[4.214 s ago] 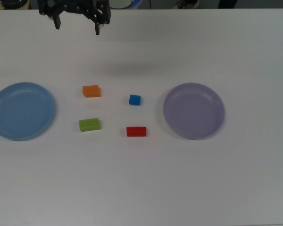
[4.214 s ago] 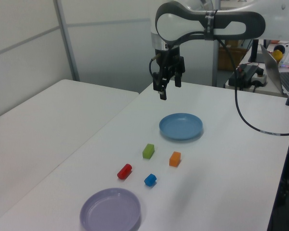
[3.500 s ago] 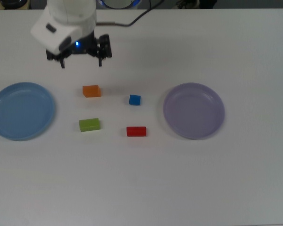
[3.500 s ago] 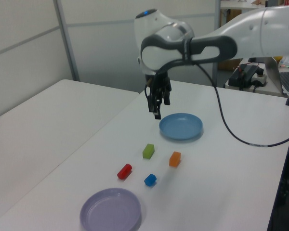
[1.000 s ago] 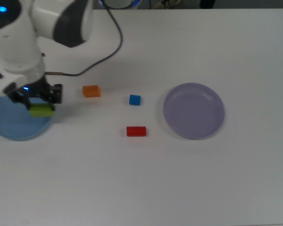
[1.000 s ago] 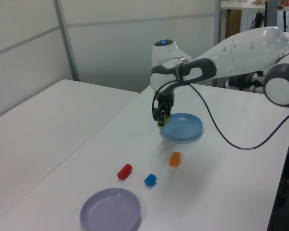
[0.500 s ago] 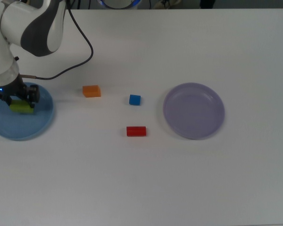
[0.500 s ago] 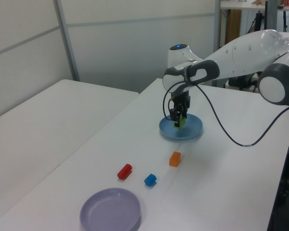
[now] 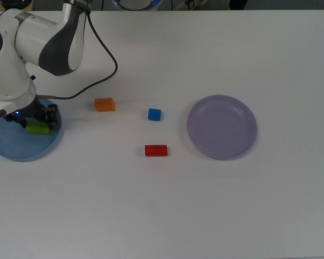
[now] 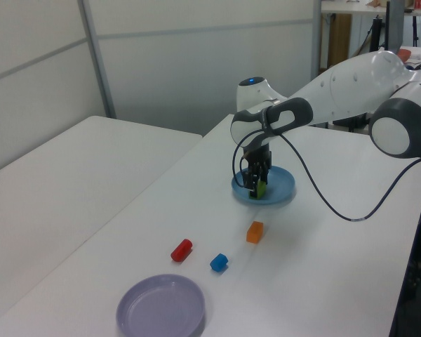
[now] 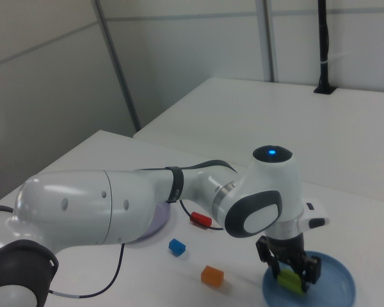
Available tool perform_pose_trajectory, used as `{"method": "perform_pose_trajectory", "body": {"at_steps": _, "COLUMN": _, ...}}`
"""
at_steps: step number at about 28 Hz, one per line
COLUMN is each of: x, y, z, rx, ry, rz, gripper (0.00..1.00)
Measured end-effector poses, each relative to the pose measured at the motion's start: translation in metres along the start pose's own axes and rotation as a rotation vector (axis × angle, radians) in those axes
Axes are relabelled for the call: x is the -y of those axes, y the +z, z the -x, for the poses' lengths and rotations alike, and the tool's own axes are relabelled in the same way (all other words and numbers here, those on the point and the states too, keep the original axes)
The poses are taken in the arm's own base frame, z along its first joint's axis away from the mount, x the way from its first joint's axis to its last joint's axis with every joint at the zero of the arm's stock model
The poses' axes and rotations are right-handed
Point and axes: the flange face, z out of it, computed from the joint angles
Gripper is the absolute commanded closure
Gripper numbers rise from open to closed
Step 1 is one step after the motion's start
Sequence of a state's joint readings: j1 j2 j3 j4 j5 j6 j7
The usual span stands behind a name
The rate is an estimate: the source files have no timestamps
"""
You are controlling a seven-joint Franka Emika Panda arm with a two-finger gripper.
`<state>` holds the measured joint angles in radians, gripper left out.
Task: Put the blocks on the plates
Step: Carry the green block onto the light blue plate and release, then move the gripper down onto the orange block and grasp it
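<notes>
Over the blue plate (image 9: 11,148), the pincer (image 11: 291,276) grips the green block (image 11: 289,281).

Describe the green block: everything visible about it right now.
The green block is a small, solid yellow-green rectangular piece with a plain matte surface. It lies lengthwise over the light blue plate, near the edge on the top view's right. The hand is shut on it, dark fingers gripping its sides. Whether its underside already rests on the plate cannot be told. The other blocks lie apart from it on the table.
</notes>
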<state>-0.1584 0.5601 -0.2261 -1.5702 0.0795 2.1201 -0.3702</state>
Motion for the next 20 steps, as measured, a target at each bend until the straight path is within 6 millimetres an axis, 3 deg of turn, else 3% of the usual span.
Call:
{"method": "perform_pose_trajectory", "body": {"at_steps": 5, "x": 0.005, "y": -0.004, "z": -0.003, "rx": -0.007, "ry": -0.008, "rz": 0.001, "gripper": 0.0}}
{"method": "perform_pose_trajectory", "body": {"at_steps": 12, "x": 0.009, "y": -0.028, "z": 0.003, "rx": 0.033, "ry": -0.011, "rz": -0.027, "gripper": 0.0}}
{"method": "perform_pose_trajectory", "body": {"at_steps": 15, "x": 0.023, "y": -0.037, "z": 0.007, "rx": 0.065, "ry": -0.028, "rz": -0.055, "gripper": 0.0}}
{"method": "perform_pose_trajectory", "body": {"at_steps": 20, "x": 0.062, "y": -0.042, "z": 0.01, "rx": 0.107, "ry": -0.085, "rz": -0.101, "gripper": 0.0}}
